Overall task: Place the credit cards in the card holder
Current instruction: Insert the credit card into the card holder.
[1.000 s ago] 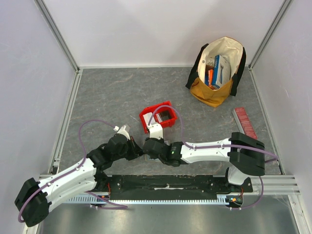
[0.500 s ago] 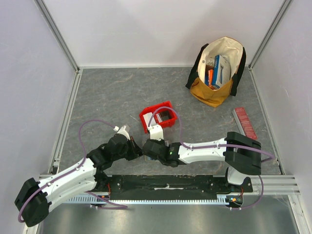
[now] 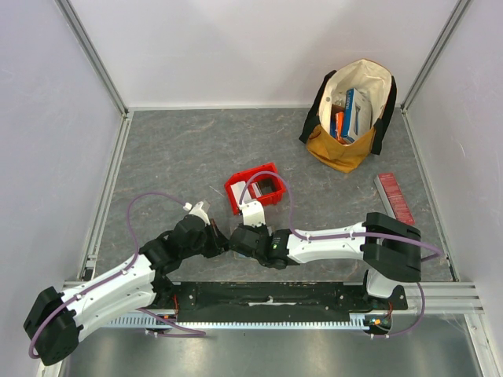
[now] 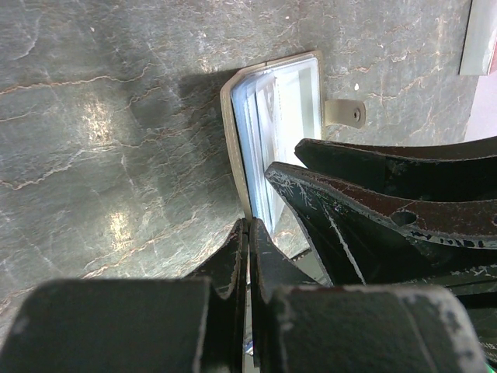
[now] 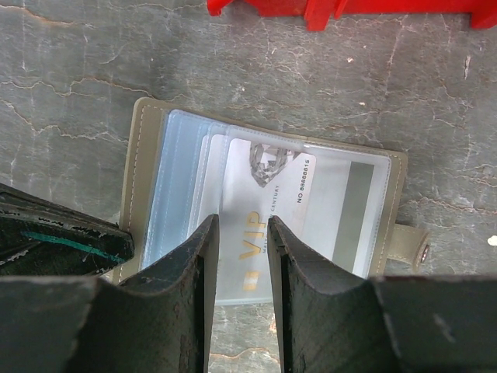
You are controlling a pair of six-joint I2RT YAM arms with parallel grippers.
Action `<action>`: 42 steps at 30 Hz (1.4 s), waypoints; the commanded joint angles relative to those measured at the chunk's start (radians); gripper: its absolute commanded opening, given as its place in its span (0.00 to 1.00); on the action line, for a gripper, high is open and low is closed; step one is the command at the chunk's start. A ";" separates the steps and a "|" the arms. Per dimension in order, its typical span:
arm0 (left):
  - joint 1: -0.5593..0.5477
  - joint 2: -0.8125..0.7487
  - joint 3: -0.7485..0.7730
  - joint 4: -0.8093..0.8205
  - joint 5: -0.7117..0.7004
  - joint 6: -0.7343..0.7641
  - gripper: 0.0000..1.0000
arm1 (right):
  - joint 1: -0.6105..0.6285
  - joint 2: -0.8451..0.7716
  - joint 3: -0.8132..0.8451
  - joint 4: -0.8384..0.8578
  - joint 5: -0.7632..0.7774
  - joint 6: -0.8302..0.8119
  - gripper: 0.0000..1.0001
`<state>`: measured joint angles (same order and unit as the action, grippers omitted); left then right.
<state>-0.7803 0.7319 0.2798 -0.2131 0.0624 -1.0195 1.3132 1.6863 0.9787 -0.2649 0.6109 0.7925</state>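
Since a second earlier, the right arm's elbow had slid a little leftward and its gripper had crept in on the left one; the left arm had hardly shifted.

Farthest left, the left gripper [image 4: 248, 229] had its fingers pressed together on the near edge of the card holder [image 5: 144, 155], apparently pinning a thin flap between them. The holder lay open and flat on the grey table [image 3: 181, 149], just in front of the arms, clear sleeves upward and snap tab [image 5: 411, 245] pointing right. A white card [image 5: 299, 190] marked VIP lay on the sleeves, seemingly part-way into one; how deep could not be told. The right gripper [image 5: 242, 225] hung over the card's near end with its jaws partly spread, one finger on each side of the lettering, not clamping anything that could be seen.

The card looked light, stiff and slick, so it would likely skate under a careless push; its near short edge seemed the best place to take or nudge it. The sleeves looked soft and liable to buckle, which made the left pinch useful as an anchor.

Room was tight between the two grippers, which stood nearly touching. Beyond the holder sat the red bin [image 3: 255, 188], near but apart. Farther right, a bag [image 3: 354, 145] of boxes and a long red ribbed box [image 3: 394, 198] stood well clear.
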 commanded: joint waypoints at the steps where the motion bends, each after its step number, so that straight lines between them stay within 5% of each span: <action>1: 0.003 -0.014 0.044 0.017 0.004 0.036 0.02 | 0.003 0.009 0.014 -0.028 0.024 0.004 0.38; 42: 0.003 -0.002 0.036 0.032 0.013 0.033 0.02 | 0.006 -0.048 -0.021 0.112 -0.099 -0.001 0.45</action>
<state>-0.7803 0.7303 0.2798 -0.2161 0.0624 -1.0195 1.3128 1.6527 0.9390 -0.1658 0.5262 0.7910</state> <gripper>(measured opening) 0.023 0.441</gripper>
